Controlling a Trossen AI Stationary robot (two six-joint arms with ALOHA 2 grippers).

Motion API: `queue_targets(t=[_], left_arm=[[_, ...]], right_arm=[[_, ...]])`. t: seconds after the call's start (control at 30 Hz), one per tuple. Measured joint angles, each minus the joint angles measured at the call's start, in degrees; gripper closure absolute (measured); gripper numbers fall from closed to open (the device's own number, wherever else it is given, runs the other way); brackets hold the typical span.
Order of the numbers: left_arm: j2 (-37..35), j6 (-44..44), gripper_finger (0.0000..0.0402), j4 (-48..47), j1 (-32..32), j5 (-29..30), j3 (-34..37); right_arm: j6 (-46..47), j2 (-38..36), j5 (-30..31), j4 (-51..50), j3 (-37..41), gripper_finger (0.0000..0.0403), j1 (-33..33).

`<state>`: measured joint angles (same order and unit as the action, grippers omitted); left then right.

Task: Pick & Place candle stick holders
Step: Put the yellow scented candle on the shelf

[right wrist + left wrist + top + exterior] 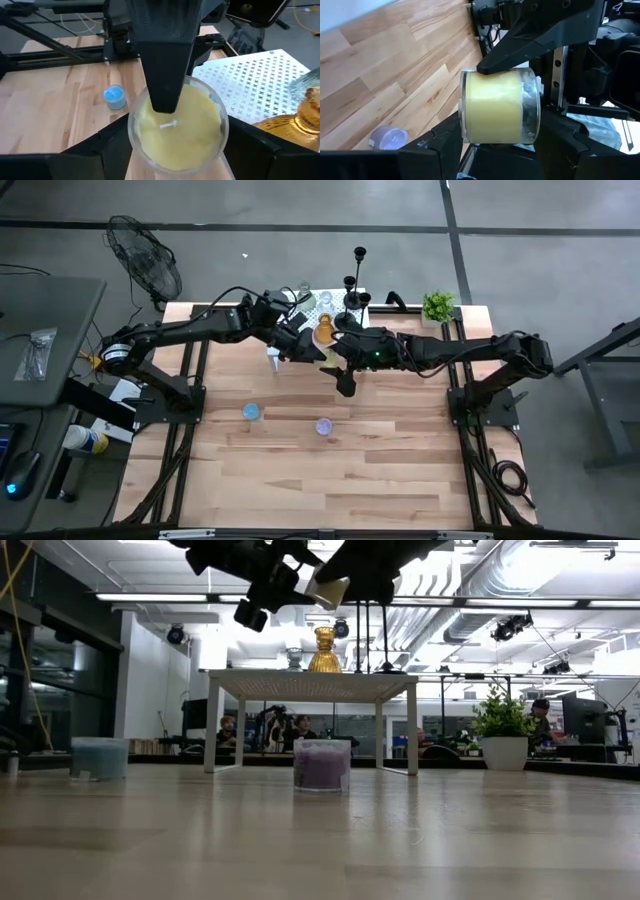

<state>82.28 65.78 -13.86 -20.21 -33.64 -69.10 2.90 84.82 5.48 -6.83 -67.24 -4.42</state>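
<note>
2 grippers meet above the table's far middle: left gripper [300,345] and right gripper [335,350] both clench the yellow candle [500,107], lying sideways.

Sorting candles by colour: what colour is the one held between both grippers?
Pale yellow candle in clear glass, clearest in the right wrist view.

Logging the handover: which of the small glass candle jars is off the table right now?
The yellow jar, gripped by both the left gripper and the right gripper. The blue jar and purple jar stand on the table.
</note>
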Motion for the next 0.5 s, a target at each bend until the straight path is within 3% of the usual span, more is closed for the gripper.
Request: queue_targets(t=[0.5], left_arm=[[0.00, -0.62, 0.0198, 0.17, -0.02, 0.77, 0.00]], right_arm=[[1.85, -0.39, -0.77, -2.86, -0.04, 0.0100, 0.30]])
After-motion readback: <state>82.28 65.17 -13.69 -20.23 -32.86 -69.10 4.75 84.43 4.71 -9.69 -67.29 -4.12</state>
